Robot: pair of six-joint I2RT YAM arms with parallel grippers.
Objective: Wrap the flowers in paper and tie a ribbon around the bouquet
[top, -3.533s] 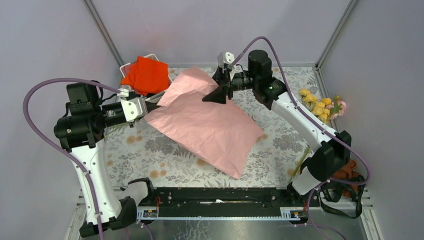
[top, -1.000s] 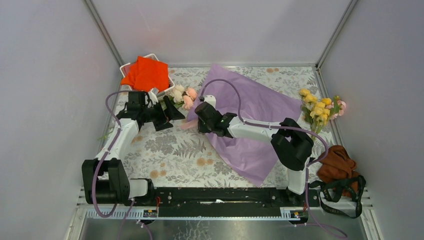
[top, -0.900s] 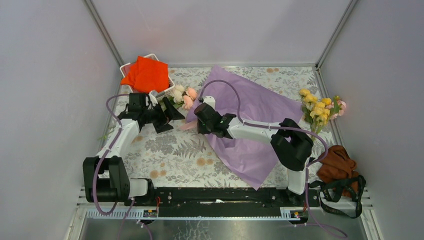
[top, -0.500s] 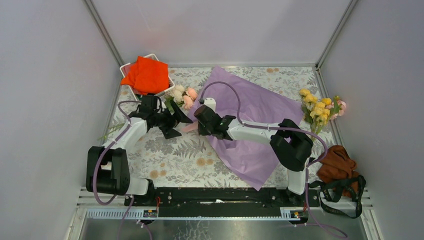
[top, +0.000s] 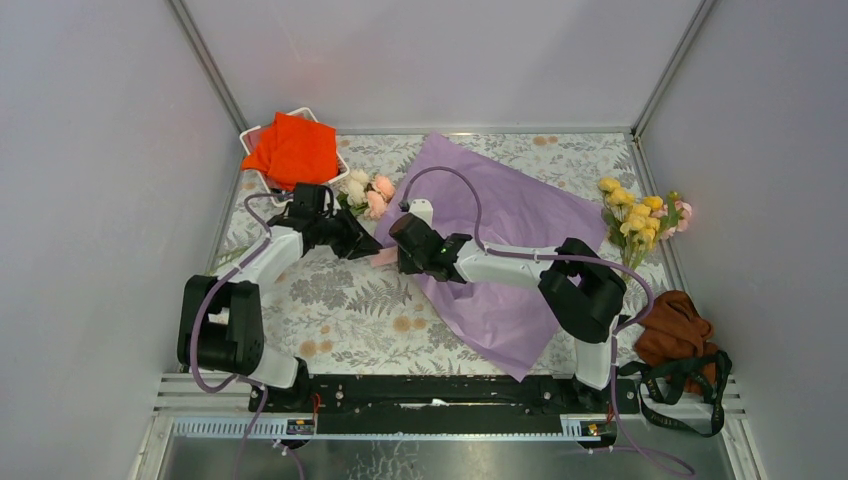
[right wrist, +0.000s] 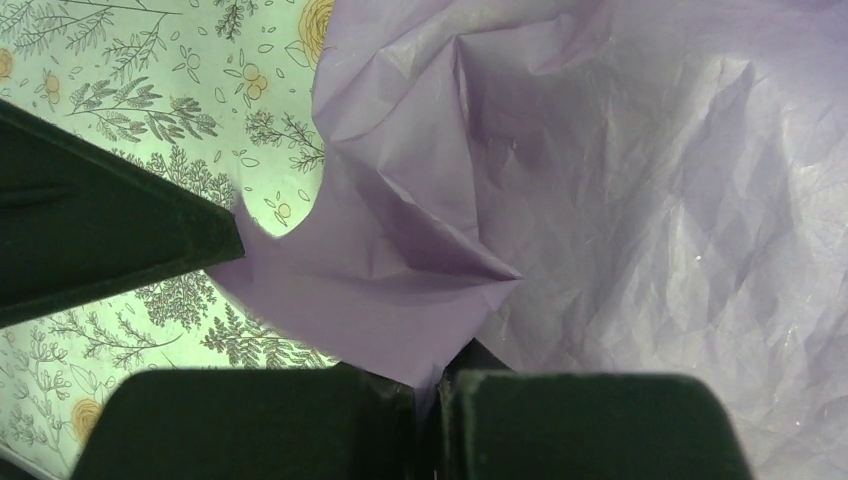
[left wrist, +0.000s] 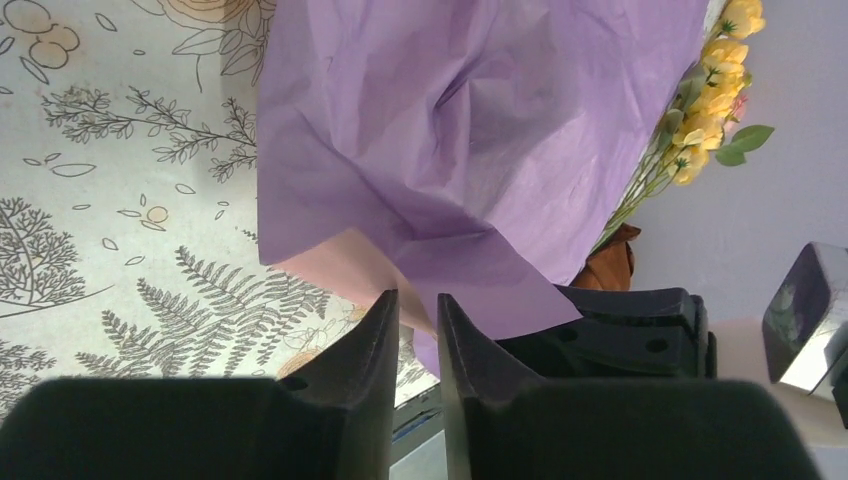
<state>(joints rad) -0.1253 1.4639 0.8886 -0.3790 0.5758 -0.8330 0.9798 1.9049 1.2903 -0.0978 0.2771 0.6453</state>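
Observation:
The paper (top: 510, 240) lies purple face up, with a pink corner (top: 383, 256) folded over at its left edge. My right gripper (top: 400, 256) (right wrist: 437, 385) is shut on that edge. My left gripper (top: 371, 250) (left wrist: 418, 298) stands just left of it, its jaws a narrow gap apart with the pink corner (left wrist: 350, 270) between the tips. Pink and cream flowers (top: 365, 190) lie behind the left gripper. Yellow flowers (top: 635, 215) (left wrist: 705, 100) lie at the right. A black ribbon (top: 680, 420) lies looped at the near right. No bouquet is in view.
An orange-red cloth (top: 293, 148) fills a white basket at the back left. A brown cloth (top: 672, 330) sits at the right edge. Grey walls close in the floral tablecloth (top: 330, 310) on three sides.
My left arm has swung right from beside the pink blooms to the paper's pink corner, and its jaws have narrowed from wide open. The right gripper has kept its hold and barely moved.

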